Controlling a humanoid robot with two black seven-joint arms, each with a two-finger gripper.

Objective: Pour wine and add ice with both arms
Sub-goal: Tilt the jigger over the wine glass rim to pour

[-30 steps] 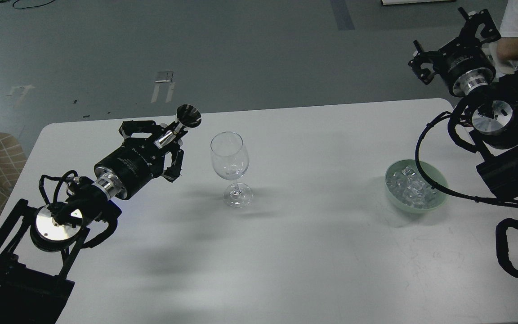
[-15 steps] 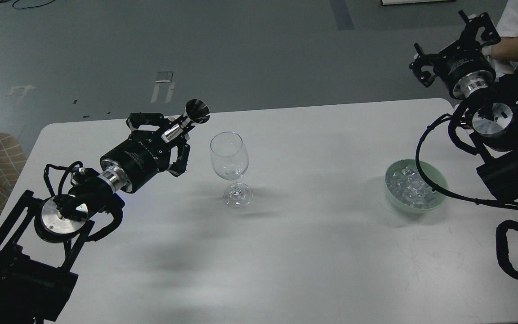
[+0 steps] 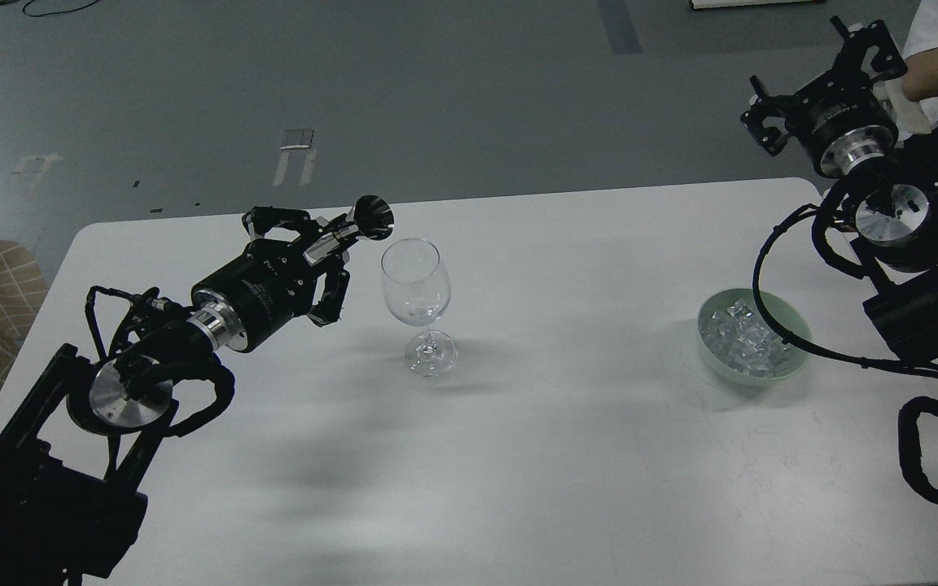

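At frame centre-left, the left gripper (image 3: 318,256) clamps a tilted metal jigger (image 3: 355,226) beside the wine glass (image 3: 415,303). Ice (image 3: 742,342) fills the green bowl (image 3: 795,358) on the counter (image 3: 567,439) at right. Upper right, the right gripper (image 3: 819,85) hangs spread, empty.

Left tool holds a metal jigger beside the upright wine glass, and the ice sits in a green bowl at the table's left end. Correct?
Not quite. The head view shows the green bowl of ice at the table's right end. The rest stands: the left tool holds the jigger beside the upright wine glass.
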